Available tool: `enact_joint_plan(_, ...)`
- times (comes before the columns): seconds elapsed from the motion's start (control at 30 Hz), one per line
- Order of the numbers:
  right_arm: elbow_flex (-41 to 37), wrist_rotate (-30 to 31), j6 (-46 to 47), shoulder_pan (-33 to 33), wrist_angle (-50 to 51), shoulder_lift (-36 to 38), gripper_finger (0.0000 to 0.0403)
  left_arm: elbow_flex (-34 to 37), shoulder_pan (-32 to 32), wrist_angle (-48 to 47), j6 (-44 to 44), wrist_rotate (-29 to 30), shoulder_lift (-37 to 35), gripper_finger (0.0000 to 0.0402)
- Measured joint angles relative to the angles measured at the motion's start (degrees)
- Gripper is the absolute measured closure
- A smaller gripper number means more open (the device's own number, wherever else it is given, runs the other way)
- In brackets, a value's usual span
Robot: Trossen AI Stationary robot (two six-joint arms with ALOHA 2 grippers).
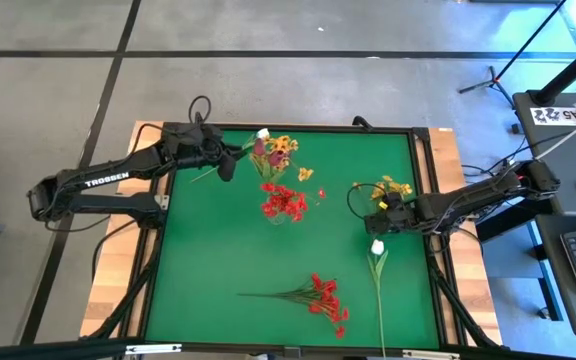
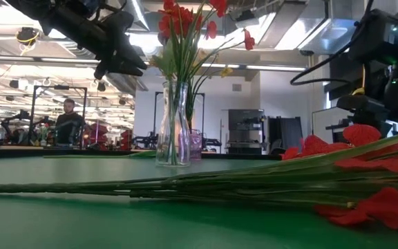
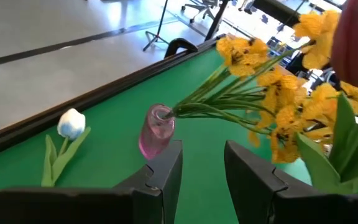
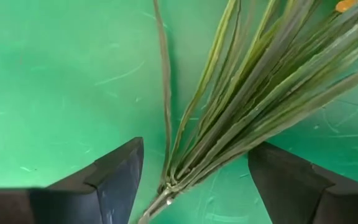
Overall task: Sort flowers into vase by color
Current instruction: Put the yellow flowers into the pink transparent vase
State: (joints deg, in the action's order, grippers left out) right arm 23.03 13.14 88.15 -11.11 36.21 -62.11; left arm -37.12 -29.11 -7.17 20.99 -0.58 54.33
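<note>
My left gripper (image 1: 226, 165) hovers open above the table's far left part, facing a small pink vase (image 3: 155, 130) that holds yellow-orange sprays (image 3: 278, 93) and a dark red bud (image 1: 259, 148). A clear glass vase (image 2: 173, 128) holds red sprays (image 1: 283, 203). My right gripper (image 4: 194, 155) is open and low at the table's right side. Its fingers stand on either side of the stem end (image 4: 229, 118) of a yellow-orange spray (image 1: 393, 187) lying on the table. One white bud (image 1: 377, 247) lies just near of it, and a red spray (image 1: 318, 295) lies near the front edge.
Another white bud (image 3: 71, 122) lies by the far edge close to the pink vase. The table has a raised dark rim (image 1: 423, 132). Free green surface (image 1: 208, 250) lies at the left and centre. A person (image 2: 68, 121) sits far behind the table.
</note>
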Motion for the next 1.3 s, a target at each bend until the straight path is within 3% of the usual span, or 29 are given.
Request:
enact_joint_plan(0.3,-0.13,0.14,-0.17,0.0,0.0,-0.02,0.014,0.0,2.47,0.1,0.04,2.51,0.0,0.0287)
enact_joint_plan(0.7,-0.37,0.89,-3.43,-0.09,-0.2,-0.2,0.0328,0.0,3.03,0.14,0.04,2.93,0.0,0.0287)
enact_joint_plan(0.87,-0.37,2.3,-4.69,-0.09,-1.94,-0.2,0.0387,0.0,3.03,0.14,0.04,2.93,-0.02,0.0287)
enact_joint_plan(1.13,-0.39,4.91,-9.03,-0.09,-12.48,-0.24,0.0377,0.0,3.03,0.12,0.04,2.93,0.0,0.0287)
enact_joint_plan(1.3,-0.37,6.86,-12.54,-0.09,-18.69,-0.2,0.0394,0.0,3.03,-0.03,0.04,2.91,0.0,0.0287)
